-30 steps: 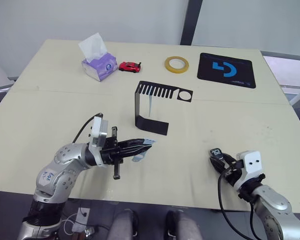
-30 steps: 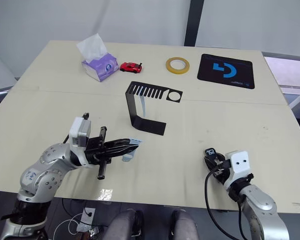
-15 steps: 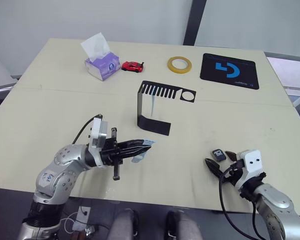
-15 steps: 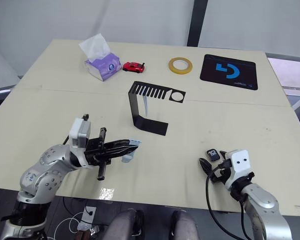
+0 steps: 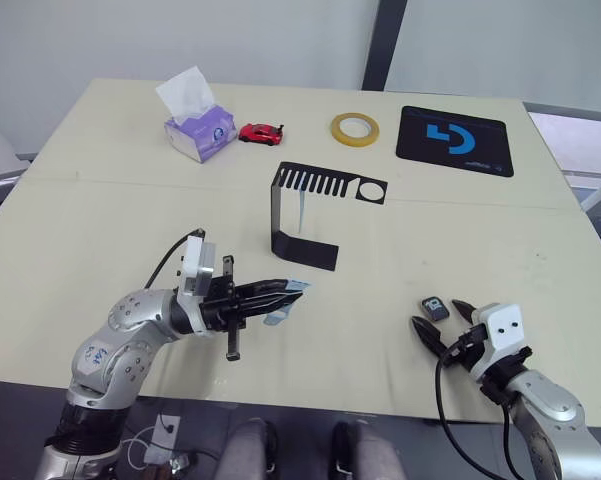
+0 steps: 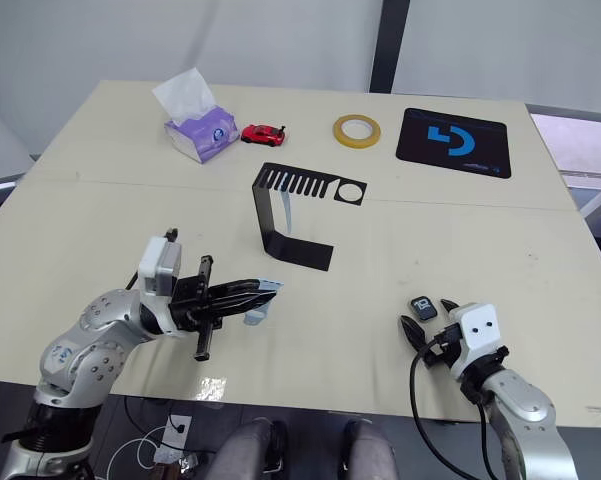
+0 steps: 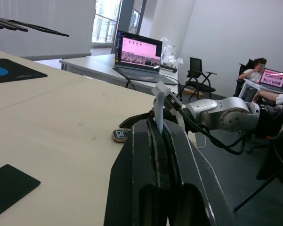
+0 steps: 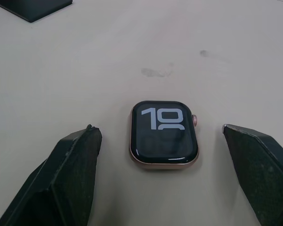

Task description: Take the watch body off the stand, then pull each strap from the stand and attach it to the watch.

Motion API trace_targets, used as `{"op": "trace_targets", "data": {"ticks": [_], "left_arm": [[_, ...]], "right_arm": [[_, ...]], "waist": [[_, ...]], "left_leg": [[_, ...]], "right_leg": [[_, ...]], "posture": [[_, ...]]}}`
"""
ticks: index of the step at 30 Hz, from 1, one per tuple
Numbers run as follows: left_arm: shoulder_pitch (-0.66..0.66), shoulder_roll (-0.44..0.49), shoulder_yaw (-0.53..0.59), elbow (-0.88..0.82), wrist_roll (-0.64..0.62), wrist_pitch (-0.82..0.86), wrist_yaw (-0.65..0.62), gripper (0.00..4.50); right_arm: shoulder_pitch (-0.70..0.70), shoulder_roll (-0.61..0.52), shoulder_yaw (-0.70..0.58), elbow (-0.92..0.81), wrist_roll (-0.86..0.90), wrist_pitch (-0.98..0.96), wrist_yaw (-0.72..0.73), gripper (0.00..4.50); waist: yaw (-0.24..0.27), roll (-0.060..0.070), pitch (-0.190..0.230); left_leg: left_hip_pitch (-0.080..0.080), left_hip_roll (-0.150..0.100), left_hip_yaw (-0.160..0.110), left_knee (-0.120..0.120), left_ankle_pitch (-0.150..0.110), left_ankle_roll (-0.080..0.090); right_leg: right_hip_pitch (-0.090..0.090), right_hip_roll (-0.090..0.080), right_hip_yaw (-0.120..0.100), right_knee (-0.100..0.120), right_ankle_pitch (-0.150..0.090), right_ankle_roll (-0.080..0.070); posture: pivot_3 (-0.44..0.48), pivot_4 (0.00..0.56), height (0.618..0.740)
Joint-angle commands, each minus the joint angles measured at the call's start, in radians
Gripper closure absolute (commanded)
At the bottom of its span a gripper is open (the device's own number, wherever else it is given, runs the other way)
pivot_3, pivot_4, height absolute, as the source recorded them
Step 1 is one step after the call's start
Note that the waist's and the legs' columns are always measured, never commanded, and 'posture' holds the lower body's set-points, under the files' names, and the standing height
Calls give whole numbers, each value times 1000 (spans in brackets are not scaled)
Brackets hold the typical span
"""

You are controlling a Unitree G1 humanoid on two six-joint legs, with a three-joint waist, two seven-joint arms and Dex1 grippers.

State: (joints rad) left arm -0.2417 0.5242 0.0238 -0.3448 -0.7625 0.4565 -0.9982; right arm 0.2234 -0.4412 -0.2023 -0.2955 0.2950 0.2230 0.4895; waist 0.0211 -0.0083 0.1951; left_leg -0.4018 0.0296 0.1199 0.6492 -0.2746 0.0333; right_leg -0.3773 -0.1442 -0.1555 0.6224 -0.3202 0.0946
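Now the right gripper (image 8: 162,176) hangs spread wide just above the table (image 5: 100,210), its two black fingers (image 8: 68,172) apart on either side of the watch body (image 8: 163,135). That case lies face up on the table just ahead of the fingertips, free of them, its lit screen showing light digits and its crown turned toward one finger. Its longer side runs along the gripper's reach, so the fingers would meet its two long flanks if they came together.

Across from it, the left gripper (image 5: 292,291) is pressed together on a pale blue-grey strap (image 5: 283,304), whose loose end sticks out past the tips and points toward the right gripper. The watch body sits well apart from that strap tip, much nearer the right arm than the left.

Beyond the left gripper stands the stand (image 5: 315,215), with a second strap (image 5: 303,207) hanging from its slotted top plate. Likely the next move is re-gripping the case so the held strap can slide in.
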Motion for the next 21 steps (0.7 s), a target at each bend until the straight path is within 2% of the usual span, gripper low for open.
{"op": "trace_targets", "data": {"ticks": [1,9,21], "left_arm": [[-13,4,14,-17,-4,-9,-5,4500],[-11,5,16,-21,-4,-7,0,4500],[-11,2,17,-20,-1,-12,3,4500]], "right_arm": [[5,8,6,29,2,33,-5,141],[-23,18,4,22,78,152,-6,141],[-37,-11,29,65,6,102,12,141]], "waist": [[0,0,0],[-5,-3,-2],[-11,-5,-3]], "left_leg": [[0,0,0,0,0,0],[1,1,0,0,0,0],[1,0,0,0,0,0]], "right_leg": [[0,0,0,0,0,0],[1,0,0,0,0,0],[1,-1,0,0,0,0]], "posture": [[0,150,740],[0,150,740],[0,150,740]]}}
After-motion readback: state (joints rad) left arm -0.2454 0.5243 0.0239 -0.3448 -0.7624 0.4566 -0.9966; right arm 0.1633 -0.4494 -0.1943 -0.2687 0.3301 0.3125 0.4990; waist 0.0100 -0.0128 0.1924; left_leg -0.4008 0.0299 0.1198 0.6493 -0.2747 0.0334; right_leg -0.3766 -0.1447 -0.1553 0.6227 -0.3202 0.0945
